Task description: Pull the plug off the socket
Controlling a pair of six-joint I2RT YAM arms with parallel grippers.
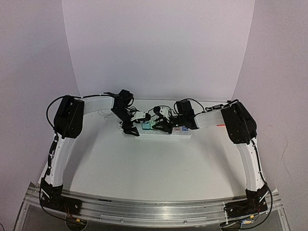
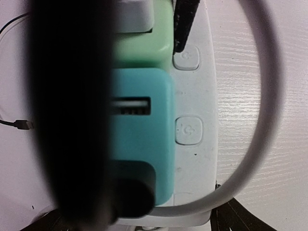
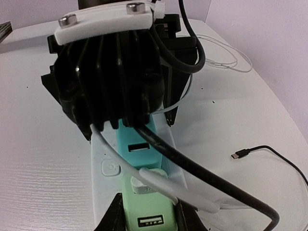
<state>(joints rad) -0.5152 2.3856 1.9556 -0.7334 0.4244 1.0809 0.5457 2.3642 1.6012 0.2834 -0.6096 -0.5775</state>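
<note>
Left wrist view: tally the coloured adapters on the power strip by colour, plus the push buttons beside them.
teal adapter: 1
green adapter: 1
buttons: 2
Total on the power strip: 4

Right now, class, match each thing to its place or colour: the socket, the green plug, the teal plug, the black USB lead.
Things: 1 socket; 2 green plug; 3 teal plug; 4 black USB lead.
Descriptions: a lying loose on the table; b white; c between the right gripper's fingers; d under the left gripper.
Pairs: 1-b; 2-c; 3-d; 4-a.
</note>
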